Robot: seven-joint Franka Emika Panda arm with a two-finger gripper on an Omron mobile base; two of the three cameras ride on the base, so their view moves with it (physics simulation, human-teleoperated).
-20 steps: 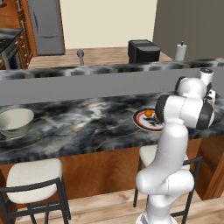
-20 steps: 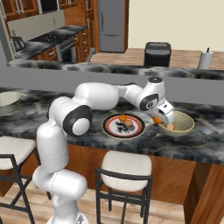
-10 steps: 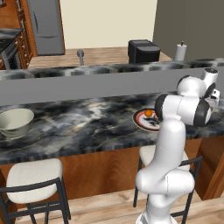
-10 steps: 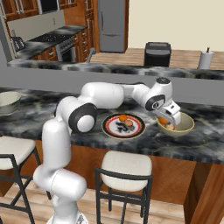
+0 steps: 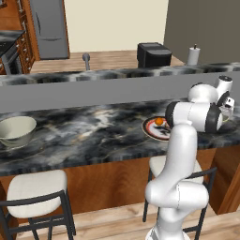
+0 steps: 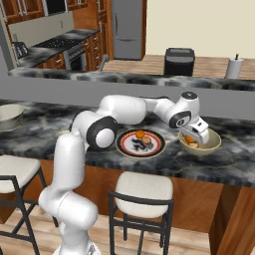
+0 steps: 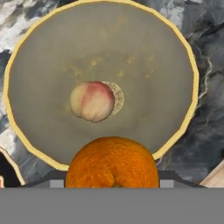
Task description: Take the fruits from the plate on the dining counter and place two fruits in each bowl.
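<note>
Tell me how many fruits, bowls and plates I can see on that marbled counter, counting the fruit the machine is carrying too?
Fruits: 4 – an orange held in the tool, a peach in the right bowl, and an orange and a pale fruit on the plate.
Bowls: 2 – the right bowl and the left bowl.
Plates: 1 – the plate.
Total: 7

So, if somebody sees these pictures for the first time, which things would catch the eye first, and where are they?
Most striking is the orange gripped between the gripper's fingers, right above the right beige bowl on the dining counter. A pale pinkish peach already lies at that bowl's bottom. Left of it, the red-rimmed plate carries another orange, and a second beige bowl stands far off at the counter's left end.
</note>
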